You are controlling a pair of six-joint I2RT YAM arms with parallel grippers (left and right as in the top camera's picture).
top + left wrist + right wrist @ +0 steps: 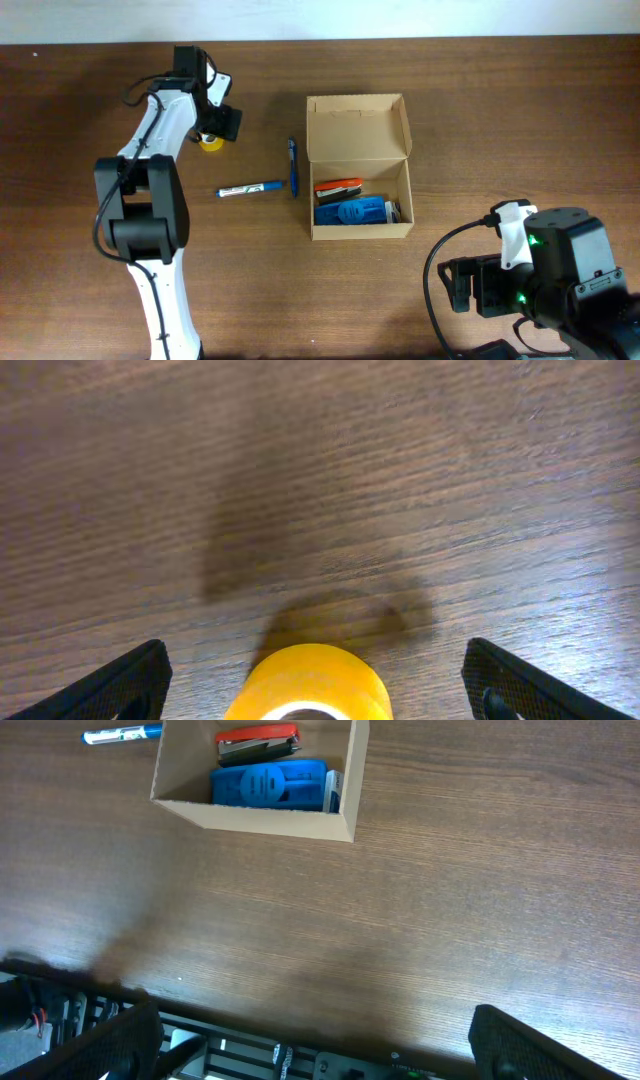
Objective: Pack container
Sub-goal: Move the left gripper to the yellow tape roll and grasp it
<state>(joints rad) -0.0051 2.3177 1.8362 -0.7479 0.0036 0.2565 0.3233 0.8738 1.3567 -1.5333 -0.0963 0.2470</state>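
Note:
The tan cardboard box [360, 190] sits open at mid-table with its flap lid standing at the back. It holds a red stapler [338, 186] and a blue object [352, 211]. The box also shows in the right wrist view [255, 818]. A yellow tape roll [210, 141] lies at the far left; it also shows in the left wrist view [310, 682]. My left gripper [315, 685] is open, one finger on each side of the roll, not touching it. My right gripper [315, 1040] is open and empty near the front edge, right of the box.
Two blue pens lie left of the box: one crosswise [250, 189], one pointing front to back [293, 166]. The crosswise pen's end shows in the right wrist view [120, 734]. The table's front edge and a dark frame [300, 1055] show at the bottom of the right wrist view.

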